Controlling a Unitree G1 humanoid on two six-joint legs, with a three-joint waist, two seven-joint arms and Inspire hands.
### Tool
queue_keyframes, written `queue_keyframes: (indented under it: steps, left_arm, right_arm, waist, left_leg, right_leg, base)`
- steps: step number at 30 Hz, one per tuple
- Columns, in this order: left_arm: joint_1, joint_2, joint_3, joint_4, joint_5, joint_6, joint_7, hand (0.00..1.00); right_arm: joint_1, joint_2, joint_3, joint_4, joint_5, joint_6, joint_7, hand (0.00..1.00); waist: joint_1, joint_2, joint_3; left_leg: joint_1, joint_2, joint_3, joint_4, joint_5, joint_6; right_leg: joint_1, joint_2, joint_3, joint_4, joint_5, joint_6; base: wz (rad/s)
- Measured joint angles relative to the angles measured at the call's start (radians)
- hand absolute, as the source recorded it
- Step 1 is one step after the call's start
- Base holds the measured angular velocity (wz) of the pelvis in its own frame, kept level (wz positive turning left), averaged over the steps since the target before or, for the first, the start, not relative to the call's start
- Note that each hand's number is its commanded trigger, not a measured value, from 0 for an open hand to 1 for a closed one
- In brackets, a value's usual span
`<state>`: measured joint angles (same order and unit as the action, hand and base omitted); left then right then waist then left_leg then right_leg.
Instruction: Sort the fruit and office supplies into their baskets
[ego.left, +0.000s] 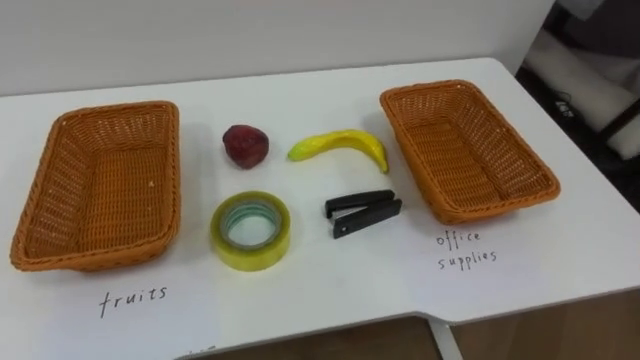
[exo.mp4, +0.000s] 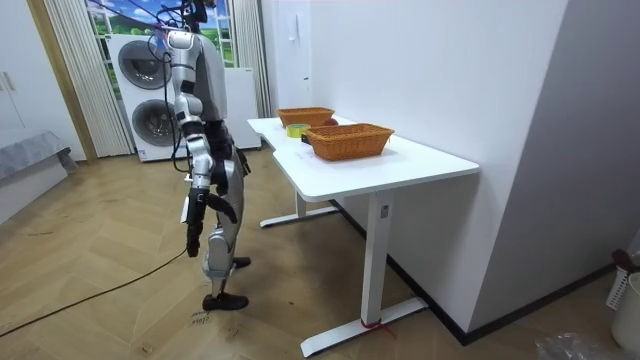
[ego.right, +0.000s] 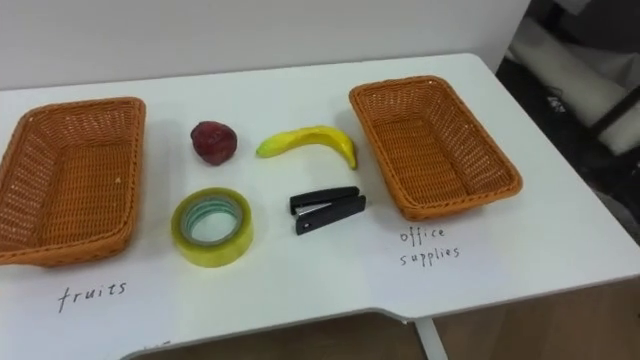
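Room view: I am standing on the wood floor (exo.mp4: 100, 300) just off the long edge of the white table (exo.mp4: 400, 165), my right hand (exo.mp4: 193, 238) hanging low beside my leg, apart from the table
That hand is open; on the tabletop before me the four things are lying in the open between the two wicker baskets: the yellow tape roll (ego.left: 251, 231) is sitting flat at the near left, the black stapler (ego.left: 362, 212) is lying just to its right, the dark red fruit (ego.left: 245, 145) is resting behind the tape, and the banana (ego.left: 340, 146) is curving beside that fruit, its tip near the right basket (ego.left: 460, 150), while the left basket (ego.left: 100, 190) is standing well apart on the far left
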<state>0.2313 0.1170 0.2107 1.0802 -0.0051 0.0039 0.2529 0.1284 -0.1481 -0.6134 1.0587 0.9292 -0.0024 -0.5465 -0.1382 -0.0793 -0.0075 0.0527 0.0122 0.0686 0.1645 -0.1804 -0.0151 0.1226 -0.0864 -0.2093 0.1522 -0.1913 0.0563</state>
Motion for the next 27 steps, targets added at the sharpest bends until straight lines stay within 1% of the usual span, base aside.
queue_keyframes:
  steps: [2,4,5,6,7,8,9,10,12,14,15,16,17,19,22,23,24,25,27]
  left_arm:
    - [-0.002,0.004,0.003,-0.002,0.004,0.001,0.0,0.0]
    - [-0.002,0.005,0.001,-0.038,0.049,0.004,0.0,0.0]
    - [-0.001,0.005,0.0,-0.047,0.052,0.004,0.0,0.0]
    - [-0.002,0.01,-0.007,-0.053,0.053,0.004,0.0,0.0]
    - [-0.001,0.012,-0.012,-0.054,0.053,0.004,0.0,0.0]
    - [0.001,0.016,-0.023,-0.068,0.053,0.004,0.0,0.0]
    - [0.003,0.016,-0.028,-0.08,0.053,0.004,0.0,0.0]
    - [0.005,0.015,-0.029,-0.08,0.053,0.003,0.0,0.0]
    - [0.005,0.016,-0.042,-0.082,0.059,0.001,0.007,0.0]
    - [0.007,0.016,-0.055,-0.097,0.075,0.0,0.009,0.0]
    - [0.008,0.018,-0.064,-0.101,0.086,-0.005,0.013,0.0]
    - [0.007,0.022,-0.072,-0.098,0.086,-0.011,0.014,0.0]
    - [0.006,0.022,-0.072,-0.097,0.085,-0.011,0.014,0.0]
    - [0.007,0.024,-0.072,-0.096,0.086,-0.011,0.015,0.0]
    - [0.006,0.027,-0.079,-0.094,0.086,-0.011,0.014,0.0]
    - [0.006,0.027,-0.081,-0.094,0.086,-0.011,0.013,0.0]
    - [0.007,0.026,-0.081,-0.098,0.085,-0.011,0.01,0.0]
    - [0.007,0.026,-0.081,-0.098,0.086,-0.011,0.008,0.0]
    - [0.006,0.024,-0.081,-0.097,0.086,-0.012,0.005,0.0]
  right_arm:
    - [-0.013,-0.012,-0.001,-0.042,-0.05,-0.012,-0.059,0.0]
    - [-0.018,-0.013,-0.005,-0.166,-0.122,-0.027,-0.15,0.0]
    - [-0.017,-0.014,-0.002,-0.203,-0.133,-0.031,-0.171,0.0]
    - [-0.016,-0.017,0.004,-0.279,-0.151,-0.037,-0.215,0.0]
    - [-0.017,-0.018,0.004,-0.316,-0.152,-0.043,-0.233,0.0]
    - [-0.018,-0.021,0.006,-0.395,-0.165,-0.053,-0.271,0.0]
    - [-0.019,-0.021,0.013,-0.461,-0.233,-0.058,-0.31,0.0]
    - [-0.02,-0.021,0.016,-0.491,-0.27,-0.064,-0.326,0.0]
    - [-0.02,-0.025,0.045,-0.606,-0.387,-0.09,-0.382,0.0]
    - [-0.019,-0.026,0.052,-0.699,-0.452,-0.097,-0.409,0.0]
    - [-0.022,-0.033,0.054,-0.735,-0.489,-0.11,-0.42,0.0]
    - [-0.022,-0.041,0.063,-0.772,-0.529,-0.111,-0.435,0.0]
    - [-0.021,-0.041,0.064,-0.799,-0.552,-0.111,-0.441,0.0]
    - [-0.008,-0.046,0.074,-0.928,-0.661,-0.114,-0.473,0.0]
    - [-0.03,-0.058,0.084,-1.018,-0.765,-0.132,-0.482,0.0]
    - [-0.034,-0.058,0.084,-1.034,-0.782,-0.132,-0.482,0.0]
    - [-0.033,-0.06,0.086,-1.077,-0.788,-0.132,-0.482,0.0]
    - [-0.034,-0.063,0.092,-1.116,-0.8,-0.132,-0.485,0.0]
    - [-0.038,-0.074,0.104,-1.158,-0.829,-0.132,-0.485,0.0]
  waist:
    - [0.0,0.0,0.0005]
    - [0.001,-0.003,0.002]
    - [0.001,-0.003,0.0034]
    - [0.005,-0.004,0.0079]
    - [0.006,-0.004,0.0086]
    - [0.007,-0.006,0.009]
    - [0.009,-0.008,0.011]
    - [0.009,-0.008,0.0112]
    - [0.011,-0.01,0.0111]
    - [0.011,-0.007,0.0142]
    - [0.014,-0.006,0.0125]
    - [0.019,-0.008,0.014]
    - [0.023,-0.008,0.014]
    - [0.035,-0.008,0.014]
    - [0.039,-0.011,0.0131]
    - [0.04,-0.011,0.0131]
    - [0.055,-0.011,0.0131]
    - [0.061,-0.01,0.0129]
    - [0.063,-0.008,0.0126]
  left_leg:
    - [-0.001,0.0,0.007,-0.001,0.0,0.0]
    - [-0.007,0.0,0.011,-0.003,-0.001,0.001]
    - [-0.01,0.0,0.011,-0.003,-0.001,0.001]
    - [-0.013,0.0,0.013,-0.004,0.0,0.001]
    - [-0.015,0.0,0.013,-0.004,0.0,0.002]
    - [-0.016,0.0,0.013,-0.005,0.001,0.002]
    - [-0.016,-0.001,0.013,-0.006,0.001,0.003]
    - [-0.017,-0.001,0.013,-0.006,0.001,0.003]
    - [-0.025,-0.001,0.012,-0.006,0.001,0.003]
    - [-0.03,-0.001,0.012,-0.005,0.001,0.003]
    - [-0.032,-0.001,0.012,-0.005,0.001,0.003]
    - [-0.032,-0.001,0.012,-0.005,0.001,0.003]
    - [-0.032,-0.001,0.013,-0.006,0.001,0.003]
    - [-0.034,-0.001,0.013,-0.006,0.001,0.003]
    - [-0.033,-0.001,0.013,-0.006,0.001,0.003]
    - [-0.033,-0.001,0.013,-0.006,0.001,0.003]
    - [-0.034,-0.001,0.013,-0.006,0.001,0.003]
    - [-0.034,0.0,0.014,-0.006,0.001,0.003]
    - [-0.033,0.001,0.011,-0.006,0.001,0.003]
  right_leg:
    - [-0.004,0.0,0.006,-0.001,0.0,0.0]
    - [-0.014,-0.001,0.012,0.0,0.0,0.0]
    - [-0.021,-0.001,0.013,0.0,0.0,0.0]
    - [-0.028,-0.001,0.015,0.001,0.0,0.001]
    - [-0.031,-0.001,0.016,0.001,0.0,0.001]
    - [-0.036,0.0,0.018,0.001,0.0,0.001]
    - [-0.037,0.0,0.018,0.001,0.0,0.001]
    - [-0.037,-0.001,0.018,0.0,0.0,0.001]
    - [-0.04,-0.001,0.017,0.002,0.0,0.001]
    - [-0.044,-0.001,0.017,0.003,0.0,0.001]
    - [-0.046,-0.001,0.017,0.003,0.0,0.001]
    - [-0.047,-0.001,0.017,0.004,0.0,0.001]
    - [-0.048,-0.001,0.017,0.005,0.0,0.001]
    - [-0.05,-0.001,0.015,0.006,0.0,0.001]
    - [-0.05,-0.001,0.015,0.006,0.0,0.001]
    - [-0.051,-0.001,0.015,0.006,0.0,0.001]
    - [-0.053,-0.001,0.016,0.007,0.0,0.001]
    - [-0.054,-0.001,0.016,0.009,0.0,0.001]
    - [-0.055,-0.001,0.011,0.018,0.0,0.001]
  base:
    - [-0.1]
    - [-0.06]
    - [-0.05]
    - [0.0]
    - [0.0]
    - [0.0]
    - [0.0]
    - [0.0]
    - [0.0]
    - [0.0]
    - [0.0]
    - [0.0]
    - [0.0]
    - [0.0]
    - [0.0]
    - [0.0]
    - [0.0]
    - [0.0]
    - [0.02]
